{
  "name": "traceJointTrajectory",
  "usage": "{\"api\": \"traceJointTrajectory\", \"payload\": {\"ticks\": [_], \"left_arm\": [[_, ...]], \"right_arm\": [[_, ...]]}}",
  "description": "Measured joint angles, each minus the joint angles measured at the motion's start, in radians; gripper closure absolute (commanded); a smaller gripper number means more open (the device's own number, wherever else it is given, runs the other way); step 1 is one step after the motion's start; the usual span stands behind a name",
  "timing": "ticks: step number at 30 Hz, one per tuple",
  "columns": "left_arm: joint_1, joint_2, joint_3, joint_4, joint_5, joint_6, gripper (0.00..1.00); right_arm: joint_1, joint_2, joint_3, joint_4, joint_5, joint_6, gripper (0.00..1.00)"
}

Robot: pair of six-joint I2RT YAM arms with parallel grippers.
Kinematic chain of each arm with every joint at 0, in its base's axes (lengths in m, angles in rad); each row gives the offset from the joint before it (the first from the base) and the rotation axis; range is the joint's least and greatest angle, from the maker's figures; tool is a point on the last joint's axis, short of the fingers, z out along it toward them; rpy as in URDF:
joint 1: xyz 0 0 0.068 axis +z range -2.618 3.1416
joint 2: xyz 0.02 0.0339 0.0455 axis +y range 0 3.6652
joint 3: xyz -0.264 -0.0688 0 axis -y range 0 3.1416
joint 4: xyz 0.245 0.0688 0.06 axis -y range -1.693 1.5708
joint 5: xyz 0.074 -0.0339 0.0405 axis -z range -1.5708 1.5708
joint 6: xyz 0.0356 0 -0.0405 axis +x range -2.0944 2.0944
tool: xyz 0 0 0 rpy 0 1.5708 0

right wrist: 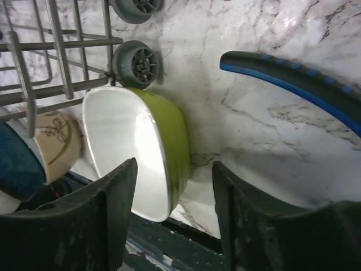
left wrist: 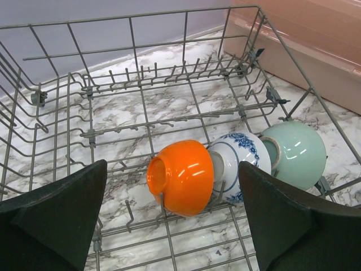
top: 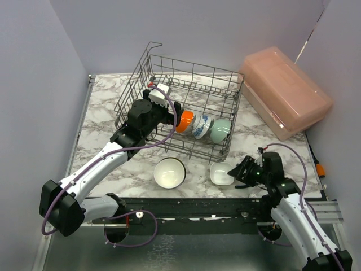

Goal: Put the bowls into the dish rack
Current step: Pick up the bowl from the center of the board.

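In the dish rack (top: 186,93), three bowls (top: 203,127), sideways

Your dish rack (top: 197,93), a grey wire basket with upright tines and one raised corner loop, sits toward the back of the table (top: 107,113). You have three bowls standing on edge in a row along its front right side, each touching the next, with their feet turned left. They are an orange bowl (top: 184,121), a blue-patterned white bowl (top: 201,126) and a mint green bowl (top: 221,129). Two more stand upright on the table just in front of the rack. One is a white-lined bowl (top: 169,172) with a dark rim. To its right is a smaller lime green bowl (top: 221,174) with a white inside, near the rack's front right corner.
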Motion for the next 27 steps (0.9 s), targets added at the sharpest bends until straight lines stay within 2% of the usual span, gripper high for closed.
{"api": "traceJointTrajectory", "payload": {"ticks": [2,4,8,12,19,27], "left_arm": [[0.0,0.003,0.0,0.0,0.0,0.0,0.01],[0.0,0.003,0.0,0.0,0.0,0.0,0.01],[0.0,0.003,0.0,0.0,0.0,0.0,0.01],[0.0,0.003,0.0,0.0,0.0,0.0,0.01],[0.004,0.003,0.0,0.0,0.0,0.0,0.01],[0.005,0.003,-0.002,0.0,0.0,0.0,0.01]], "right_arm": [[0.0,0.02,-0.015,0.029,-0.001,0.001,0.57],[0.0,0.036,-0.023,0.055,-0.003,0.001,0.59],[0.0,0.05,-0.024,0.097,-0.006,0.002,0.73],[0.0,0.059,-0.027,0.126,-0.008,0.002,0.73],[0.0,0.111,-0.028,0.154,-0.011,0.002,0.68],[0.0,0.188,-0.028,0.202,-0.028,0.0,0.69]]}}
